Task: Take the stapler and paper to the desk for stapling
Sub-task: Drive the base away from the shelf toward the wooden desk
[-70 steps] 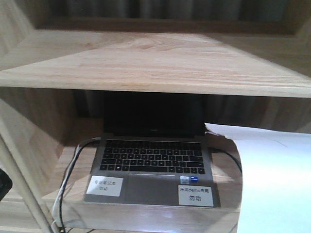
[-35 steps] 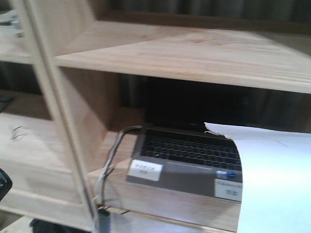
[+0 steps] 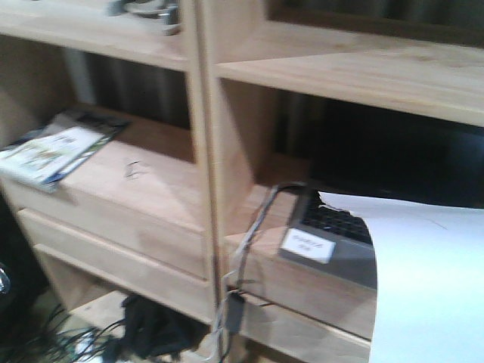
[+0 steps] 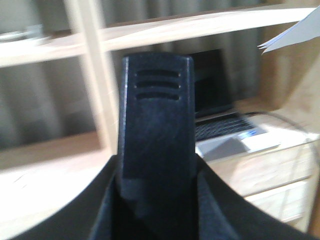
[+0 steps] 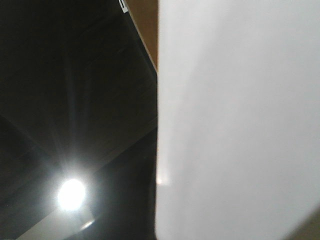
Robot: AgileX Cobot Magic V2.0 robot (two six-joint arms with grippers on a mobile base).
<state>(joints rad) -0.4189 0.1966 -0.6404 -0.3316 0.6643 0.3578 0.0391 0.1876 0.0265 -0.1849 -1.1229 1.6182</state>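
The paper (image 3: 429,287) is light and limp. A single sheet has no stiffness of its own, so it will likely bow, flutter with any swing of the arm, and crease where it is pinched. I would take it at an edge with a flat, firm pinch and carry it slowly. The stapler (image 4: 156,125) I judge to be the opposite: hard, fairly dense, and smooth enough to slip. It is best gripped across its sides, not pressed on its top.

The paper is plain white, with a faint short line near its upper edge and a slightly ragged top left corner. It hangs in the air at the right of the front view and fills the right half of the right wrist view. The right claw does not show, so I cannot tell its state, though the paper seems to be held there.

The stapler shows as a matt black block standing upright, with three short slots near its top. No orange patch is visible from this side. The left claw (image 4: 156,172) hugs it with dark shoulders on both sides and looks closed on it.

Behind the paper, a laptop (image 3: 333,223) with a white label (image 3: 308,245) sits in a shelf (image 3: 340,72) bay. Cables (image 3: 243,253) drop over the bay's front edge. A booklet (image 3: 53,151) lies in the next bay. The desk is not in view.
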